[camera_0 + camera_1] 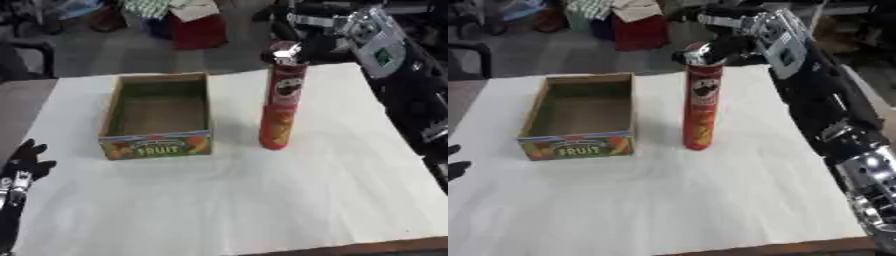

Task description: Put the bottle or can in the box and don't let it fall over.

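A white table (262,200) fills most of the view, with a brown edge along its near side. Behind it is a grey floor (114,50). On the floor stands a red thing (199,31), perhaps a bag or a bin, with light cloth (194,9) lying on top. Beside it is a green checked cloth (147,7). At the far left stands a dark chair (26,57).

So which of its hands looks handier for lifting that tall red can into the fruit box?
The right hand, probably. It is already up at the top of the tall red can, which stands upright beside the empty box. The left hand rests open at the lower left edge, away from the can.
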`<state>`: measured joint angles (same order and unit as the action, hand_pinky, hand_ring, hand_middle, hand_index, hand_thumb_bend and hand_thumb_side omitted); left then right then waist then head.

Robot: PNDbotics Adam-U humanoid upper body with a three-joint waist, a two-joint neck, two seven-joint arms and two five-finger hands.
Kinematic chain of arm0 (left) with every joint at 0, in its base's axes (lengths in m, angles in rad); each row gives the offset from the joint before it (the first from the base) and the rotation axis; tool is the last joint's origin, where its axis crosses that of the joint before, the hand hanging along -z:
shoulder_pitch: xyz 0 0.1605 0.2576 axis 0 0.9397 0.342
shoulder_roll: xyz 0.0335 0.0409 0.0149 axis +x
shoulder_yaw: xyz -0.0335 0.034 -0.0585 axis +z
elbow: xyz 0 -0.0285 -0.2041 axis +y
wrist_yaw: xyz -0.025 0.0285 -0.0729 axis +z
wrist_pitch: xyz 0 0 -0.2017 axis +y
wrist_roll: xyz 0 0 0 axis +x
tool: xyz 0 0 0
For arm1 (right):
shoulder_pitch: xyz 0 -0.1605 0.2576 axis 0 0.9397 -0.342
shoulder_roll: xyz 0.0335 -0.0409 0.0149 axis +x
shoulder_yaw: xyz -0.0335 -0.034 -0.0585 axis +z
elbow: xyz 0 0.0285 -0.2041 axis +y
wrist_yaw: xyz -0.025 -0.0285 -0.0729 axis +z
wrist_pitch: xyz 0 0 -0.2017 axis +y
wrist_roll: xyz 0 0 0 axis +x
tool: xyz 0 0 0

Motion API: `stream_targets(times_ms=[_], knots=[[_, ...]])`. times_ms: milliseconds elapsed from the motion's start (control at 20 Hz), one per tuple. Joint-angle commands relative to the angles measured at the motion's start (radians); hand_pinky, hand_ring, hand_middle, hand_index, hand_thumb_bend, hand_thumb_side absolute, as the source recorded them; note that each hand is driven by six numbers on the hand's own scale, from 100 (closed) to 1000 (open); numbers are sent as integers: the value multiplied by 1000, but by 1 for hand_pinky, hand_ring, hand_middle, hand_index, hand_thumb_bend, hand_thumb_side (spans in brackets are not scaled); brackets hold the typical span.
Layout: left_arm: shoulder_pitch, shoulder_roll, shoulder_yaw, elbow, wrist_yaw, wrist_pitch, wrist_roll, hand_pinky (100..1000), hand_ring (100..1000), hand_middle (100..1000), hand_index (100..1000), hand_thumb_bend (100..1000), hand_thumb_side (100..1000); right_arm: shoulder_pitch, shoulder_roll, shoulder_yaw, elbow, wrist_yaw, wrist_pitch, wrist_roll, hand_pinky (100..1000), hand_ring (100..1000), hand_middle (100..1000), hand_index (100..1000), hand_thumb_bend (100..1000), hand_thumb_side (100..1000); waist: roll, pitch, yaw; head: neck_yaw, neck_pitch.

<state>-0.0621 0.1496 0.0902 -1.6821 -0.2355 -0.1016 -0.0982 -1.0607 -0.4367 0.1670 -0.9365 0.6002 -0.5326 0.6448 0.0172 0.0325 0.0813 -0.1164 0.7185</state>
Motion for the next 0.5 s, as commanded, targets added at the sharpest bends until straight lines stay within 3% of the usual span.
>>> stream_targets(times_ms=[50,250,500], knots=[[-7,18,4,-12,-1,-1,3,851,779,869,1000,306,1000,-17,-7,-15,9,70,-246,244,1000,1000,1000,1000,340,752,4,-11,2,-5,-10],[-8,17,4,-12,0,-1,4,851,779,869,1000,308,1000,-20,5,-31,43,176,-248,214,1000,1000,1000,1000,342,760,5,-9,5,-8,-10],[-7,17,4,-12,0,-1,2,851,780,869,1000,308,1000,-20,13,-29,89,244,-267,204,1000,1000,1000,1000,345,767,3,-9,5,-8,-7]])
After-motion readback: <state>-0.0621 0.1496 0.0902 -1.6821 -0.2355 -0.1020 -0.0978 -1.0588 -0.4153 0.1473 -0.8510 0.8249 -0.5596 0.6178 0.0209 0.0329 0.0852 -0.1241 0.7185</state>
